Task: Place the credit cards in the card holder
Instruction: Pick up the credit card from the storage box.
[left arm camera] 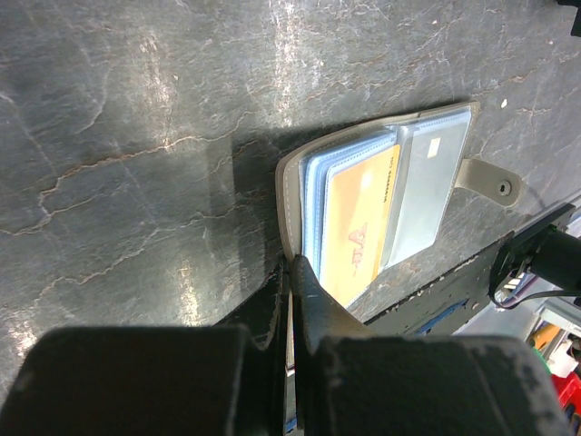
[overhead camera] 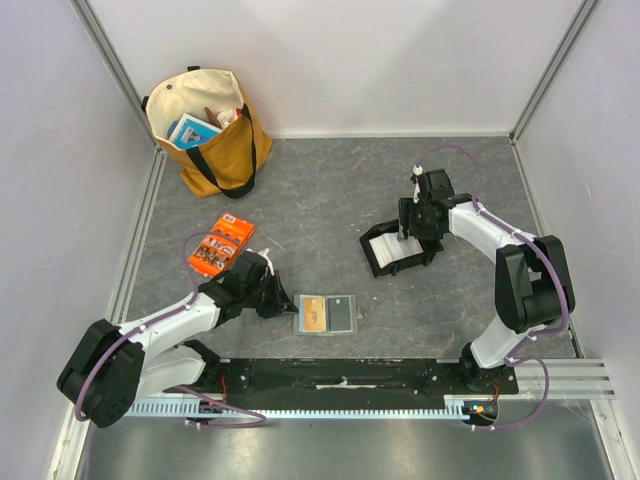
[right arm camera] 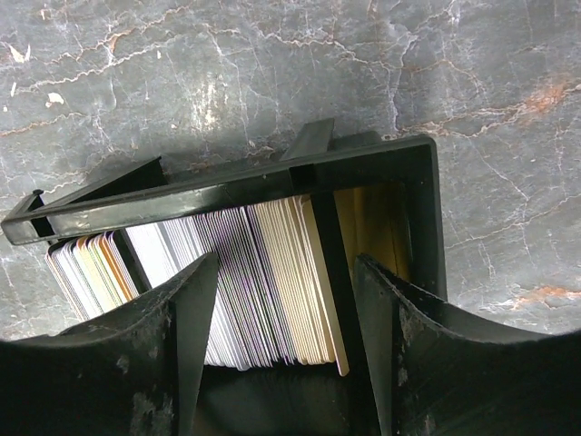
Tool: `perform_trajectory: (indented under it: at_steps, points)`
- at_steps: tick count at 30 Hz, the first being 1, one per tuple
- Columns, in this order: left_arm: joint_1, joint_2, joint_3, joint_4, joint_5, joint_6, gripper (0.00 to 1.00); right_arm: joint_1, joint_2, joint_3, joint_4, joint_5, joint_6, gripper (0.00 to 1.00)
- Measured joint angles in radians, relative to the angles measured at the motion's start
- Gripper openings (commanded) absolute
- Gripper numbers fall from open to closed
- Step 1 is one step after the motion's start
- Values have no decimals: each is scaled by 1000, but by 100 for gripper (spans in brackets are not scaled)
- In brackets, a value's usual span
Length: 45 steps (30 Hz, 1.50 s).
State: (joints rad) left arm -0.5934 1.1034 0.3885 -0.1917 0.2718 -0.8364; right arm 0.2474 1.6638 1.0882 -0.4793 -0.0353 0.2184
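Black moulded fingers (right arm camera: 182, 318) of the right gripper (right arm camera: 283, 272) stand spread wide. They straddle a run of the credit cards (right arm camera: 245, 272), thin white, grey and tan plastic rectangles standing on edge and packed tight. Nothing is pinched between them yet. The cards sit in an open black plastic tray (right arm camera: 227, 186) on the grey stone-patterned counter (overhead camera: 330, 190), over on the right side.

The left gripper (left arm camera: 295, 272) has its fingers pressed together, the tip resting at the near edge of the card holder (left arm camera: 427, 182). This is a flat olive-grey folding wallet, lying open just in front of the left arm and well apart from the tray. Whether a sliver of its cover is caught between the fingers cannot be told. Clear sleeves show inside, one with an orange card (left arm camera: 359, 227) in it, and the snap tab (left arm camera: 490, 182) lies out flat.

Each card is probably light, stiff and slick, and tight neighbours will tend to lift with it. Taking one by its upper edge, faces between the pads, seems safest. The holder looks soft and light, so it is likely to slide or fold shut unless pinned at its edge.
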Motion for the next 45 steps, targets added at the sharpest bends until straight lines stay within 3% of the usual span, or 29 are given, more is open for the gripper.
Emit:
perform_trajectory:
  at_steps: [9,15,23,36,45]
  points:
    - [0,12,5,7,3,1,2,6,0,2,13,11,-14,45]
    - [0,13,5,7,3,1,2,6,-6,3,6,18,-29,39]
    - [0,13,5,8,3,1,2,6,-12,4,-13,16,-32,38]
    - [0,13,5,8,5,8,2,-8,-30,3,-31,-3,-33,17]
    - [0,13,5,9,10,8,2,-24,-40,4,-37,-32,-36,14]
